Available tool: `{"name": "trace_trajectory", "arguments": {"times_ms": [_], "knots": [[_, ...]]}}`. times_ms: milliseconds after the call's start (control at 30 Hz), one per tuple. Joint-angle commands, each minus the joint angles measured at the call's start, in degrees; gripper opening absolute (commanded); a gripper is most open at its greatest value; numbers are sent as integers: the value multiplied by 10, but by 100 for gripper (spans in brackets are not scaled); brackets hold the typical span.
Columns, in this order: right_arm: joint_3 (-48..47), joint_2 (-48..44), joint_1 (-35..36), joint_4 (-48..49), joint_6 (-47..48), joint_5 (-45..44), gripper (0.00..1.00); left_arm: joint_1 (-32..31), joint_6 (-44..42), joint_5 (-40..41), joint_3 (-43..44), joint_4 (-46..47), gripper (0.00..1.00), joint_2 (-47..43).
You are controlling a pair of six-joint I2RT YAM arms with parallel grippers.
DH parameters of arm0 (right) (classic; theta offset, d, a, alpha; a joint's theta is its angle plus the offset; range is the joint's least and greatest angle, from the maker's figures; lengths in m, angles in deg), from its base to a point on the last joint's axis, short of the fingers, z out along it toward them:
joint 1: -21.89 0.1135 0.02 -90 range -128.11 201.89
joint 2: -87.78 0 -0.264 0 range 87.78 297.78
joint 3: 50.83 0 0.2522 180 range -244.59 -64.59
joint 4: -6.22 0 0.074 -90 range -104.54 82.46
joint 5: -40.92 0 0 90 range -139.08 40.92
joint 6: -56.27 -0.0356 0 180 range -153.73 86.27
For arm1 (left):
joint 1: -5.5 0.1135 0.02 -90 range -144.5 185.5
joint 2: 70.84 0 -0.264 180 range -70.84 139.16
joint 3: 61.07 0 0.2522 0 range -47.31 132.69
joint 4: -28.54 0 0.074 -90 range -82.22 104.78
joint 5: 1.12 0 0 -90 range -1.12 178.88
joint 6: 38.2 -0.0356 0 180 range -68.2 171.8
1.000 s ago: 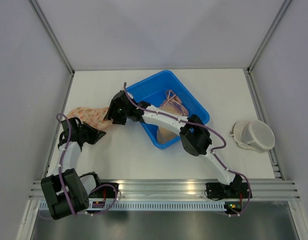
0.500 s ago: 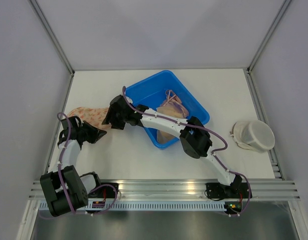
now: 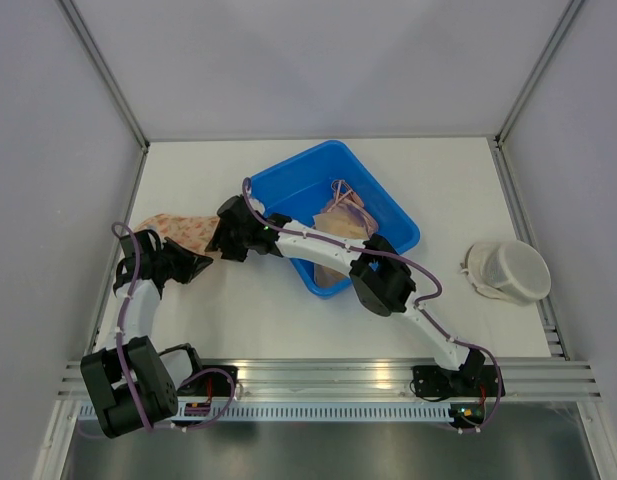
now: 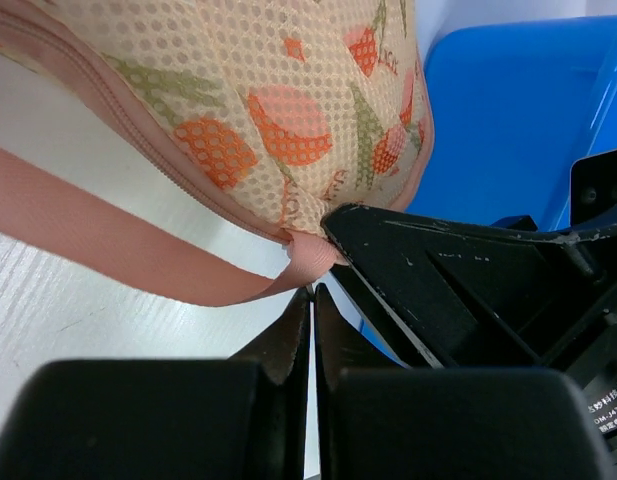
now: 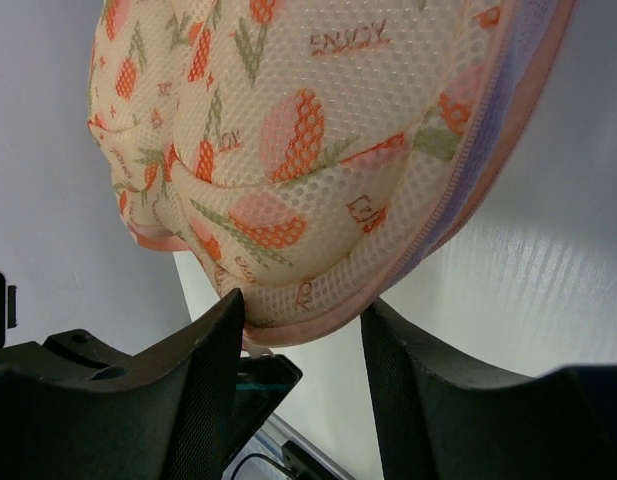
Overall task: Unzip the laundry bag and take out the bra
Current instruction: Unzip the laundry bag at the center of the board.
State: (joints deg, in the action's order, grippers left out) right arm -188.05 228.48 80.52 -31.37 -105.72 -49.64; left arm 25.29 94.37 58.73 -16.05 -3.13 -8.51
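Note:
The laundry bag [image 3: 176,230] is cream mesh with an orange floral print and lies at the table's left. Its pink zipper seam [image 4: 138,130] runs along the edge. My left gripper [image 3: 193,264] is shut, pinching the bag's pink strap [image 4: 138,255] at its fingertips [image 4: 313,293]. My right gripper [image 3: 221,243] is open, and its two fingers straddle the bag's rounded end [image 5: 288,150] without pressing it. The left finger [image 5: 203,370] touches the bag's rim. The bra is in the blue bin; nothing shows through the mesh.
A blue bin [image 3: 388,205] stands behind the right arm and holds beige-pink fabric with thin straps [image 3: 340,212]. A white round mesh pouch [image 3: 506,270] lies at the far right. Grey walls close in the table on three sides.
My right gripper has slid slightly left and nearer along the bag's end and its jaws have narrowed a little. The left gripper stays shut on the strap and has barely moved.

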Motion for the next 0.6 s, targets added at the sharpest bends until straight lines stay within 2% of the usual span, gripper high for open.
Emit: {"name": "trace_trajectory", "arguments": {"times_ms": [0, 100, 200, 233, 300, 367, 400, 567], "knots": [[-33, 11, 1, 5, -11, -8, 54, -1, -2, -8, 23, 0, 2, -8], [-34, 12, 0, 5, -10, -16, 48, -1, -3, -9, 20, 1, 2, -8], [-34, 16, -4, 11, -8, -16, 26, -1, -6, 2, 19, -4, 2, -12], [-35, 16, -6, 13, -6, -16, 12, 0, -7, 10, 19, -11, 2, -14], [-35, 13, -8, 18, -2, -17, 1, -1, -14, 50, 23, -27, 2, -16], [-35, 5, -9, 20, 12, -19, 0, -1, -25, 100, 34, -72, 2, -11], [-33, -2, -10, 20, 18, -20, 0, 1, -34, 150, 44, -85, 2, -2], [-17, -25, -15, 14, 45, -15, 0, 34, -47, 207, 57, -111, 2, 10]]}}
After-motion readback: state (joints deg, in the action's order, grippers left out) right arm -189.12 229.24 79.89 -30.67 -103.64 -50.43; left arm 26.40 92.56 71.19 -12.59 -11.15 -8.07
